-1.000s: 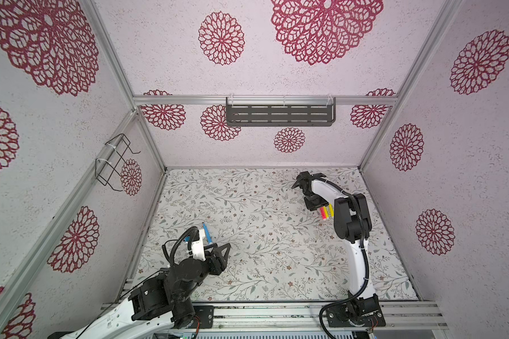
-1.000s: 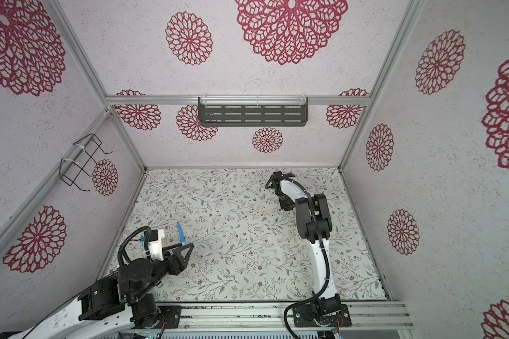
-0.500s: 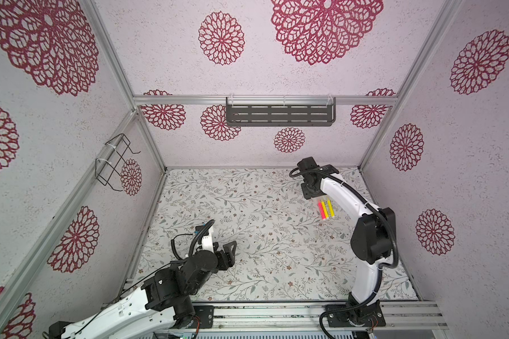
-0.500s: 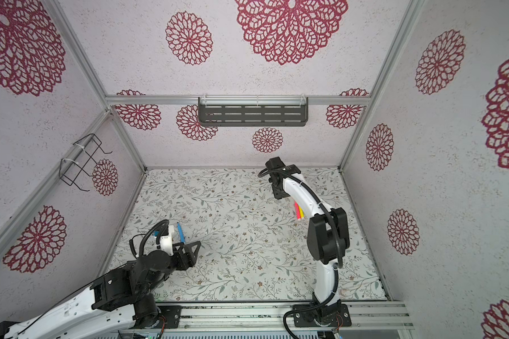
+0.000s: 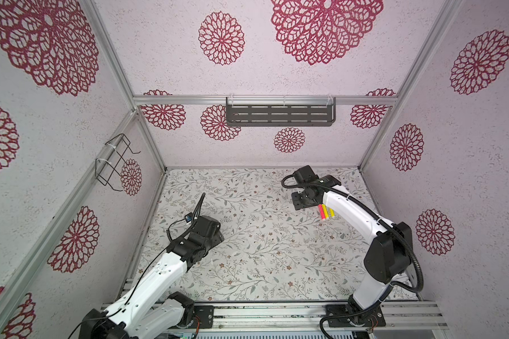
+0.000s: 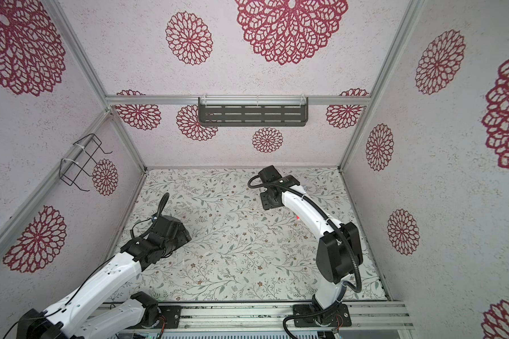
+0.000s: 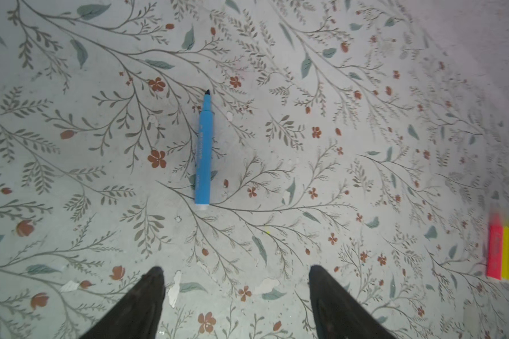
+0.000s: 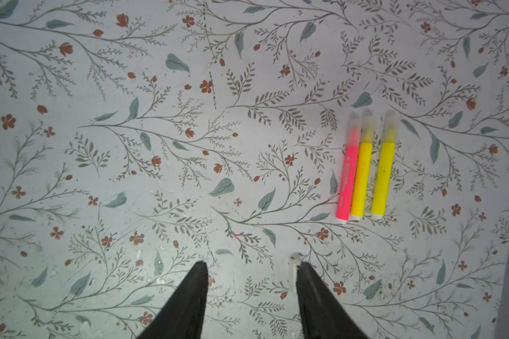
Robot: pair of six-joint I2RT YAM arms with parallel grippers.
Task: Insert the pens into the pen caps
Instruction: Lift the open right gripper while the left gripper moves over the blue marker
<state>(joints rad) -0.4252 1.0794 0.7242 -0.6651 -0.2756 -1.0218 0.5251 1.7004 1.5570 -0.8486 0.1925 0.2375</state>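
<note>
Left gripper [image 7: 235,267] jaws spread, empty; blue pen [image 7: 204,152] ahead, uncapped: straddle mid-barrel squarely. Right gripper [image 8: 252,263] likewise spread, empty.

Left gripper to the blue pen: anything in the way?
Nothing visible. In the left wrist view the slim blue uncapped marker pen lies on the floral-patterned table, ahead of the open left gripper. Only bare surface lies between them.
</note>
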